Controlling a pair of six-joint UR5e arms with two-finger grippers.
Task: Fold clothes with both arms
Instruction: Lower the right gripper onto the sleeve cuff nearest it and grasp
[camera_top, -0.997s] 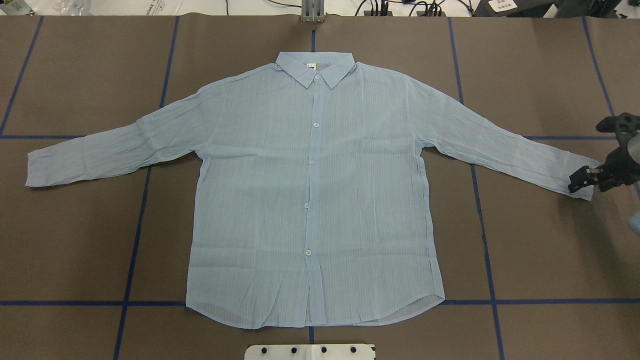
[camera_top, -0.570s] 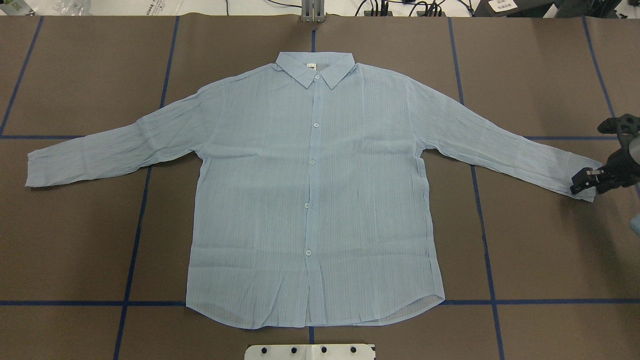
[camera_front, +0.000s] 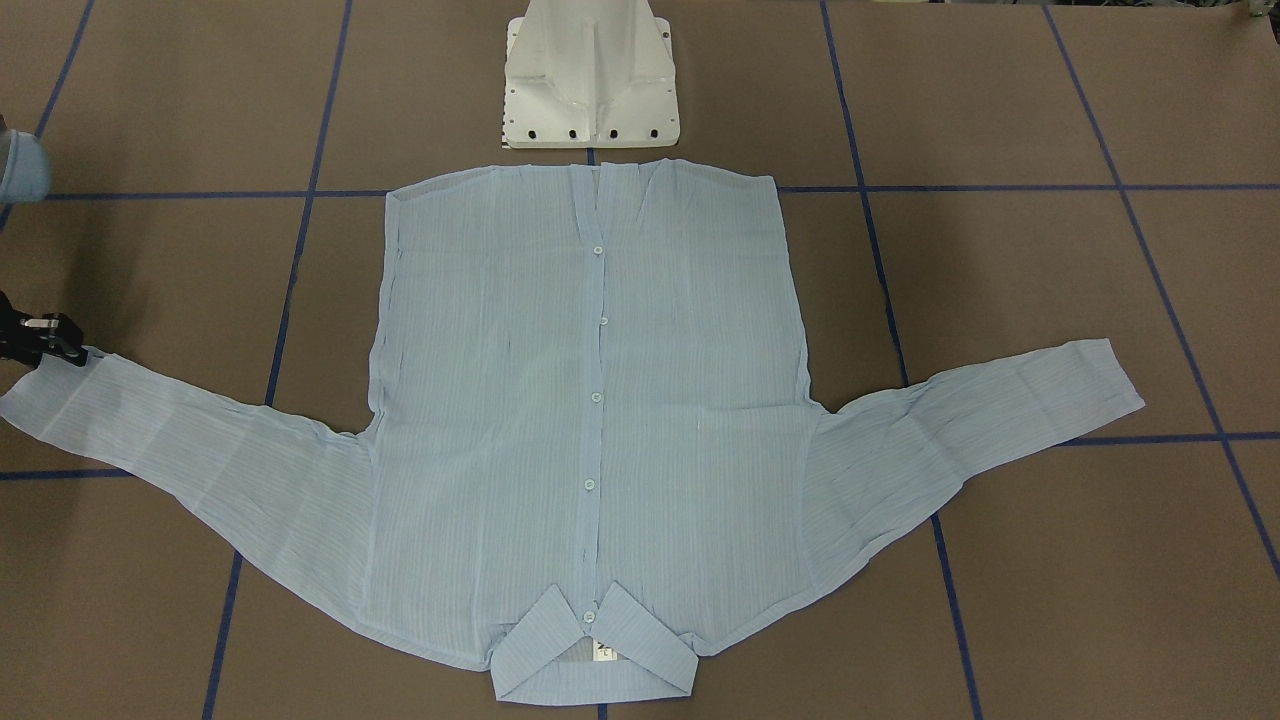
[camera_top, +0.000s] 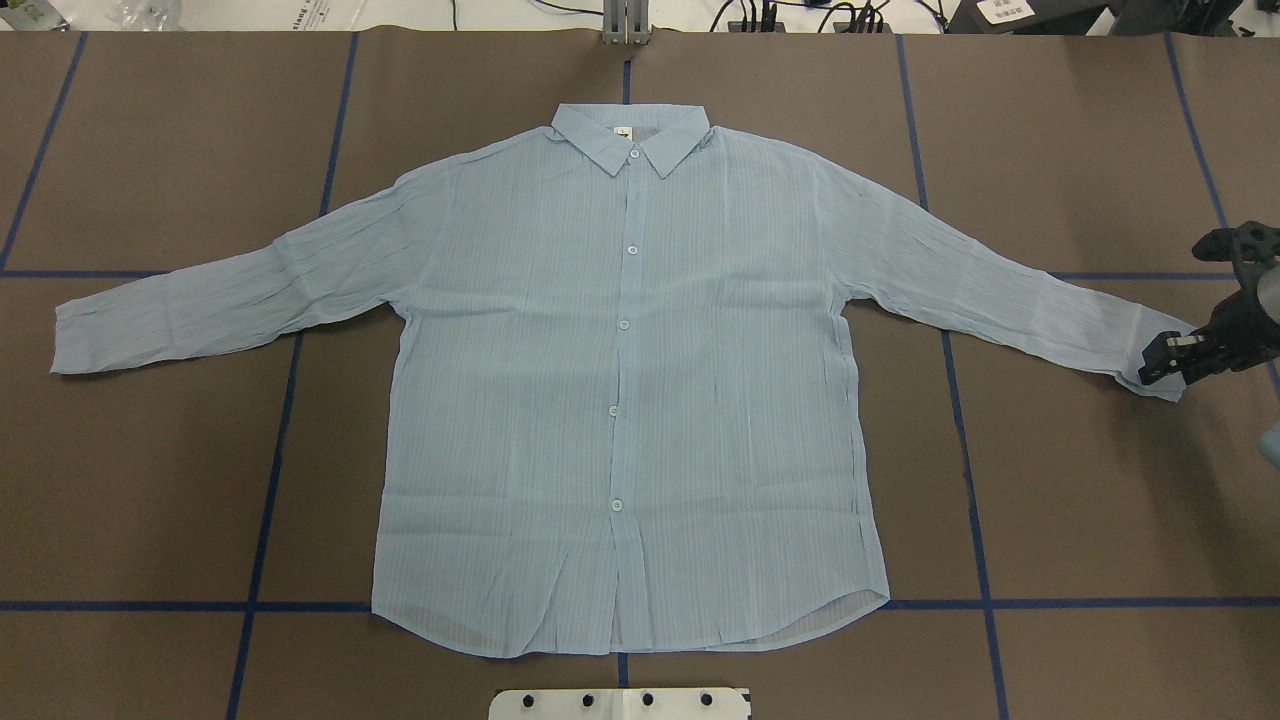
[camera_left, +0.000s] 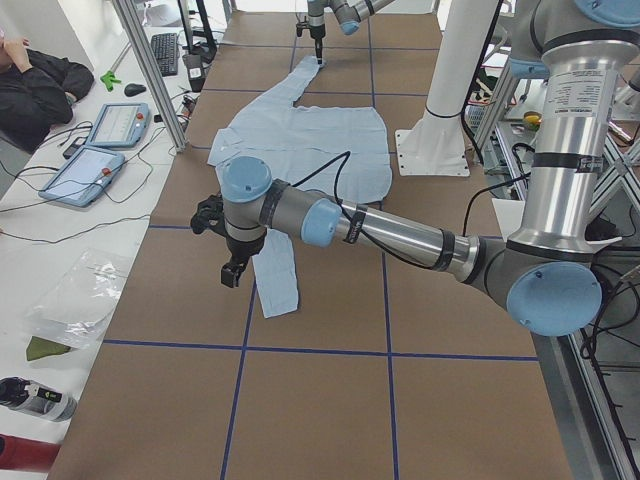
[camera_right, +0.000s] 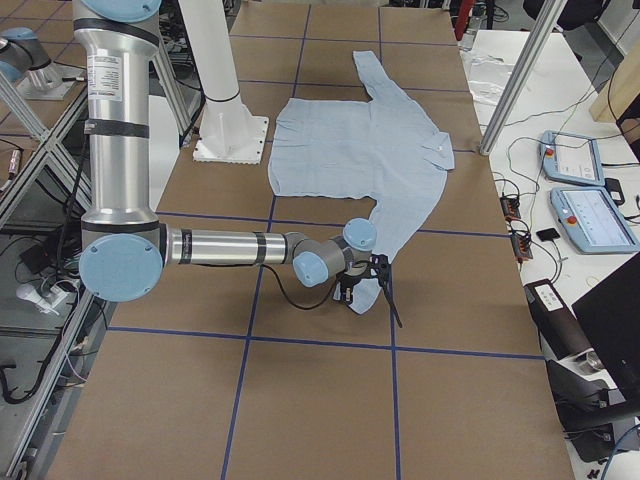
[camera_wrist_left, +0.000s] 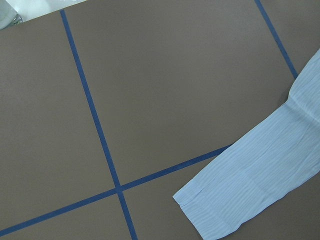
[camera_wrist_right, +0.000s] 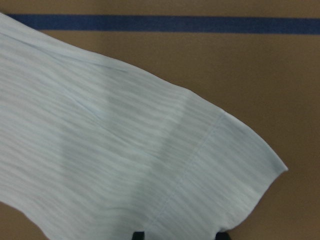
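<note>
On the brown table (camera_top: 1100, 500) gridded with blue tape (camera_top: 268, 470), the thin light-blue striped long-sleeved shirt (camera_top: 620, 400) lies flat and unfolded; the black two-finger right gripper (camera_top: 1165, 362) straddles one cuff (camera_wrist_right: 235, 165), fingers apart and holding nothing, likely about to pinch it, while whether the left gripper (camera_left: 232, 272) is spread or closed cannot be told.

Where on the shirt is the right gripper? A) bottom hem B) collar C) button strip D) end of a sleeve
D: in the overhead view the right gripper sits at the cuff end of the shirt's outstretched sleeve.
</note>
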